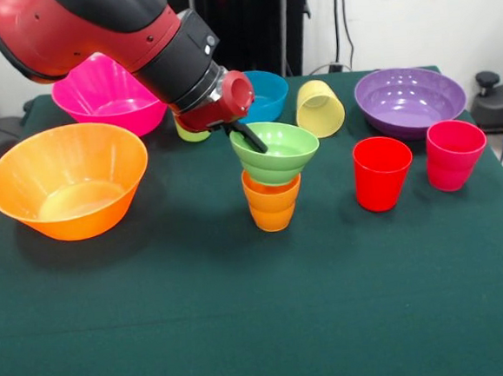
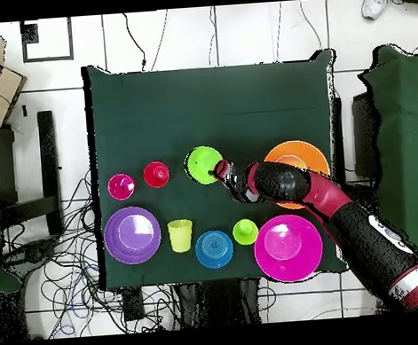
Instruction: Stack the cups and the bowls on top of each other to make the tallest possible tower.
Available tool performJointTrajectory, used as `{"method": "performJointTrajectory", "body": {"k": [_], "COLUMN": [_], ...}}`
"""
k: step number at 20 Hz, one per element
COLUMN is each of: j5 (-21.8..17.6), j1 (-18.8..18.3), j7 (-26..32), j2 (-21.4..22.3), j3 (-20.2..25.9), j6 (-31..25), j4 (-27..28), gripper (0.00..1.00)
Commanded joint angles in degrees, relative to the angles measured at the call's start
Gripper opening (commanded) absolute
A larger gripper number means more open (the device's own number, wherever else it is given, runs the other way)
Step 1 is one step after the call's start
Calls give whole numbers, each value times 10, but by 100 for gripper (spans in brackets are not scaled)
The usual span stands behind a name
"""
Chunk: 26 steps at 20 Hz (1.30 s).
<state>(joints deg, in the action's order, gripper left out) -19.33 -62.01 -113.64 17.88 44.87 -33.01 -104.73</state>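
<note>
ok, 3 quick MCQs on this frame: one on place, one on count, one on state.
1. Where is the light green bowl?
A. on the orange ribbed cup
B. inside the purple bowl
C. on the table beside the red cup

2. How many bowls sit on the table itself?
A. two
B. four
C. six

3. How does the pale yellow cup lie?
A. upside down
B. on its side
C. stacked in the pink-red cup

Answers: 1 A, it nests in that cup's mouth, with the gripper at its rim. 2 B, orange, pink, blue and purple. 3 B, its mouth faces the front camera.

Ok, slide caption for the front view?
Gripper at light green bowl atop orange ribbed cup.
</note>
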Motion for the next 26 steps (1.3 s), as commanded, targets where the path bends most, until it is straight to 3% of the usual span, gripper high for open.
{"method": "performJointTrajectory", "body": {"k": [1, 26], "j5": [-53, -72], "j1": [11, 9], "j7": [52, 54], "j2": [-22, -34], "j3": [-35, -41], "j6": [27, 34], "j4": [45, 53], "gripper": [0, 0]}}
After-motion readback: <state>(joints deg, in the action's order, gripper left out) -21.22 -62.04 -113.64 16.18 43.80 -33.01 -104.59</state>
